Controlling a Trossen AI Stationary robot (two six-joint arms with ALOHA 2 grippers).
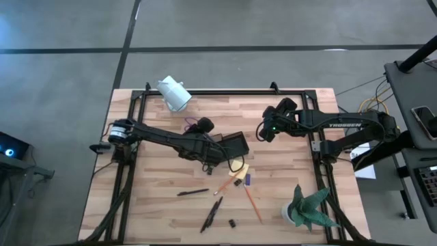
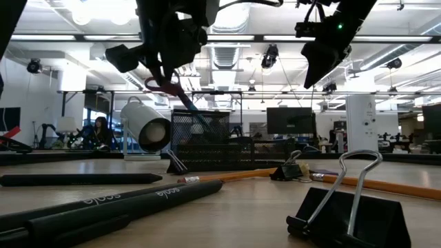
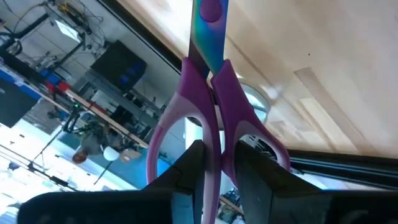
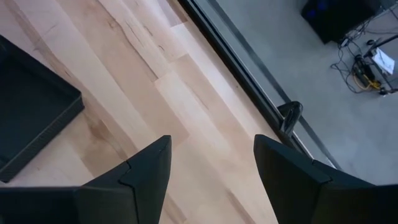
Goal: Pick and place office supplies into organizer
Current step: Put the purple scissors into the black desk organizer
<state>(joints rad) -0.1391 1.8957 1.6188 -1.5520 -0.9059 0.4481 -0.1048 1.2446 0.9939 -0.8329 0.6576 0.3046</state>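
Seen from above, my left pincer (image 1: 220, 158) sits just left of centre frame, clamped on the purple-handled scissors (image 3: 214, 118); my wrist camera shows both fingers (image 3: 186, 171) pinching the handles where they meet, the blade pointing away over the wooden table (image 1: 164, 212). The dark organizer (image 1: 234, 145) lies at centre frame. Below it, a yellow sticky-note pad (image 1: 238, 167), an orange pencil (image 1: 252, 202) and black pens (image 1: 193, 193) lie scattered across the lower middle. Right of centre, my right pincer (image 1: 261, 132) hangs above bare wood with its jaws about half open, holding nothing. A green plant (image 1: 308, 210) stands at lower right.
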